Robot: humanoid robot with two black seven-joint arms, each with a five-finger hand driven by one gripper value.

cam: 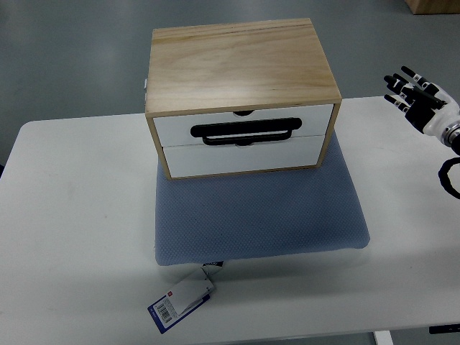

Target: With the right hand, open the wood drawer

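Observation:
A light wooden box point(241, 68) with two white drawer fronts stands on a blue-grey mat point(259, 212). The upper drawer point(244, 126) and the lower drawer point(241, 157) both sit flush in the box. A black handle point(244, 131) is on the upper drawer's front. My right hand point(413, 90) hovers at the right edge, well to the right of the box, black fingers spread and holding nothing.
The white table point(72, 215) carries the mat. A white and blue tag point(180, 302) hangs from the mat's front edge. A black cable loop point(449, 176) shows at the right edge. Grey floor lies beyond the table.

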